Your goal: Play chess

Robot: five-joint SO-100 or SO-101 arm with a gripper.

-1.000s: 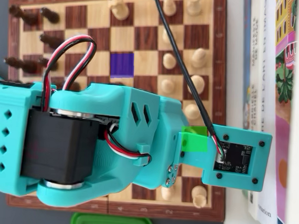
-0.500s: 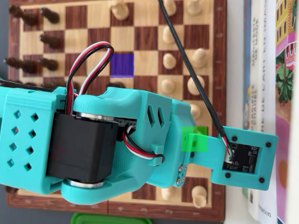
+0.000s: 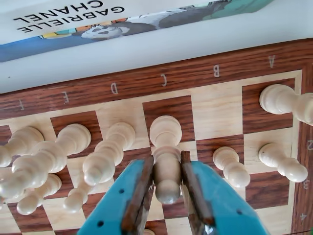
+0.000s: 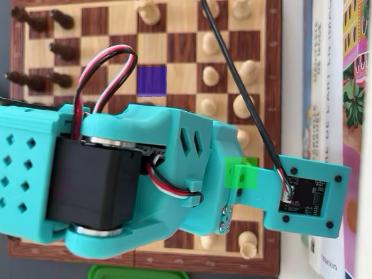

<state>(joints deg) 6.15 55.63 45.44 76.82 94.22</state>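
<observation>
In the wrist view, the teal plastic claw (image 3: 167, 188), its jaws lined with brown pads, closes snugly around a smooth, pale, turned-wood chess piece (image 3: 166, 161). The piece stands on the glossy wooden chessboard (image 3: 205, 83), one row in from the lettered edge, beside column letter C.

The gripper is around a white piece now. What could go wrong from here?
1. The gripper has its jaws around one white piece, but the neighbouring white piece stands close beside the left jaw; lifting or swinging could knock it over.
2. The jaws meet the piece high on its body, so it might tilt or slip when raised.
3. In the overhead view the arm hides much of the chessboard, so placement is hard to check.
</observation>
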